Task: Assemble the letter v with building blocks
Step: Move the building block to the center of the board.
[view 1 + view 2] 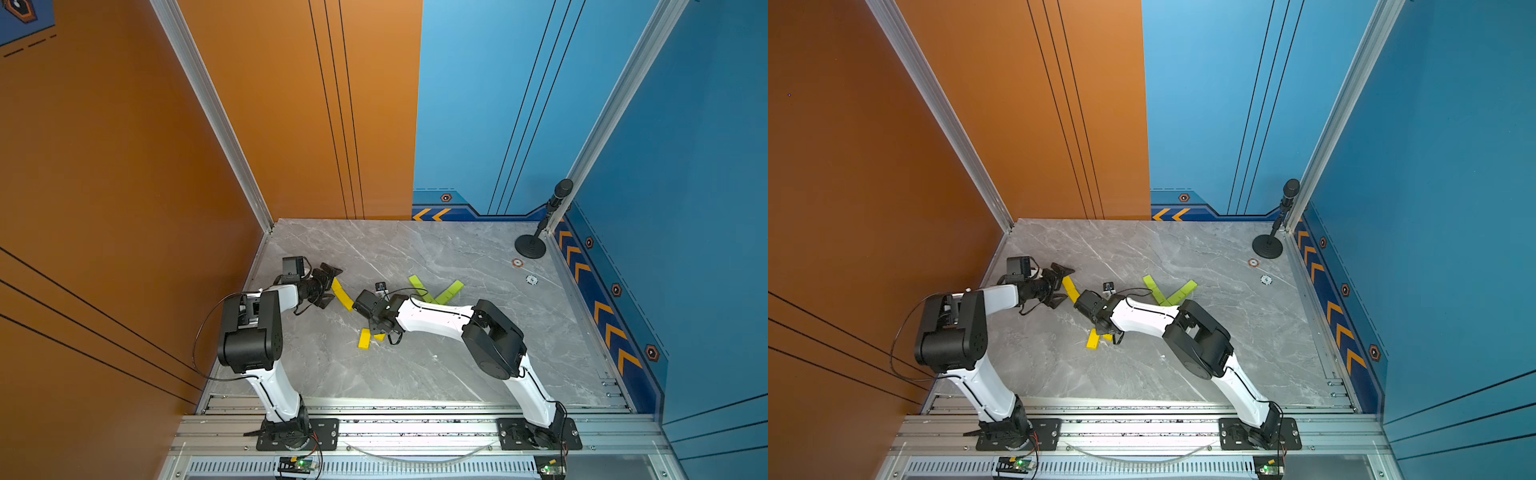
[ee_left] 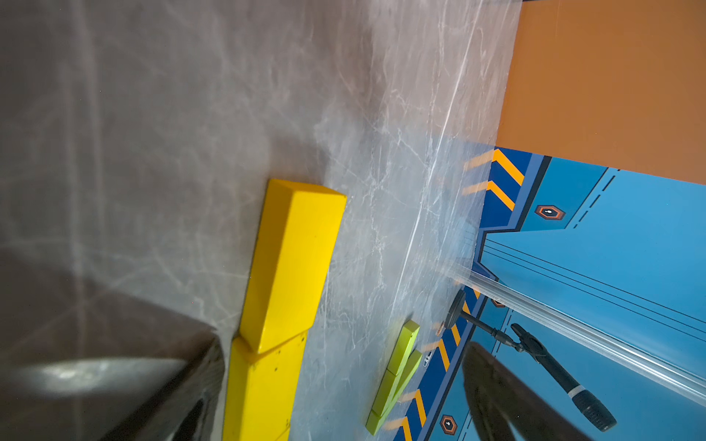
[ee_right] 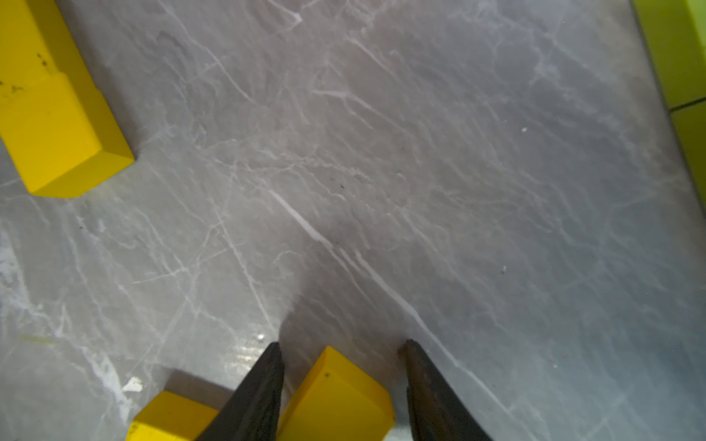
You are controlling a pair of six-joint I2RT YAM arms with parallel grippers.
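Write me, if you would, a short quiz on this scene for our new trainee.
1. True or false: the green blocks lie in a V shape.
2. What sits between the jaws of the right gripper? A) a green block B) a yellow block C) nothing
3. Fill in: the left gripper, at the end of the yellow row, is ___.

Key: 1 true. 2 B, the yellow block. 3 open.

White arm shells (image 1: 432, 318), bulky black joints (image 1: 249, 332), thin black cables (image 1: 193, 351), screwed base plates (image 1: 326, 434)
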